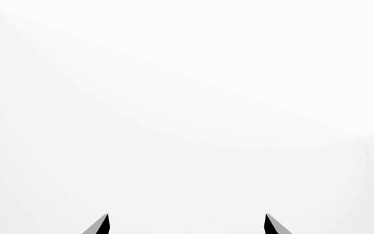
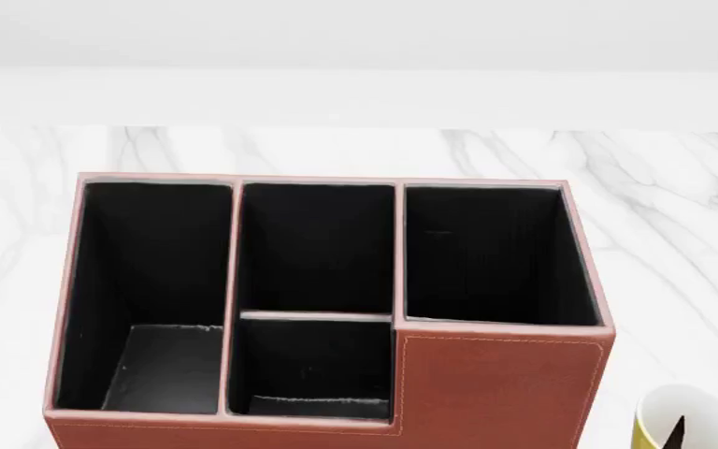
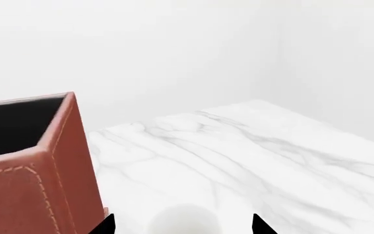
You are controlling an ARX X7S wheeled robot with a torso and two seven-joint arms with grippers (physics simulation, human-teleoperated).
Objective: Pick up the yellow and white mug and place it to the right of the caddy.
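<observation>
The yellow and white mug (image 2: 687,421) stands upright on the marble table (image 2: 671,215) at about 4 o'clock from the caddy (image 2: 496,393), just beside its right front corner, so it already sits on the goal side. The right gripper (image 3: 181,225) straddles the mug's white rim, tips apart; whether it grips is unclear. The left gripper (image 1: 187,225) hangs with its 2 tips apart, facing a bare white wall.

I count one caddy (image 2: 496,393) with four black-lined compartments, one yellow and white mug (image 2: 690,426), one marble tabletop (image 2: 671,215), two tools, left tool (image 1: 187,225), right tool (image 3: 183,225)
</observation>
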